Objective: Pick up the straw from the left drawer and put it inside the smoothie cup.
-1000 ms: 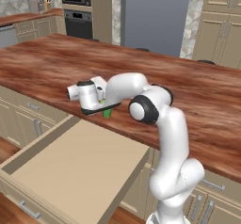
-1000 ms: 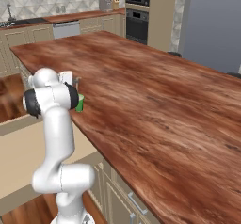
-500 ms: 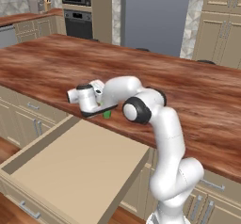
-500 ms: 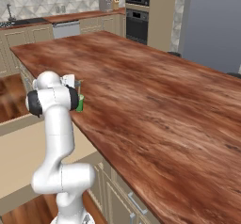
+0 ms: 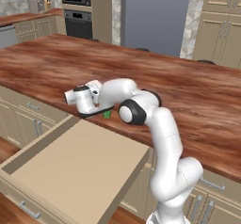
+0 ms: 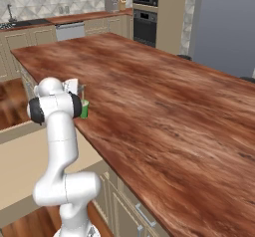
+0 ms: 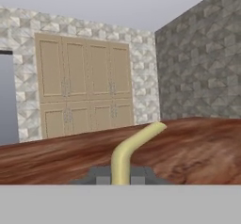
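In the hand view my gripper [image 7: 120, 176] is shut on the straw [image 7: 133, 145], a pale yellowish bent stick that rises from between the dark fingertips [image 7: 99, 176] and leans up to the right. My gripper [image 5: 96, 90] hangs level just above the front edge of the counter, a little to the left of the smoothie cup [image 5: 107, 115]. That small green cup [image 6: 84, 109] stands upright on the counter edge, partly hidden behind my arm. Below it the left drawer [image 5: 70, 171] is pulled wide open, its flat tan bottom bare.
The long reddish wooden counter [image 5: 188, 91] runs across both base views. Beige cabinet fronts with metal handles [image 5: 33, 106] sit under it to the left of the drawer. An oven and microwave [image 5: 77, 11] and a grey fridge [image 5: 155, 16] stand at the back.
My hand has shifted slightly down with the straw still in it, and the elbow has swung nearer. The cup and drawer have stayed put.
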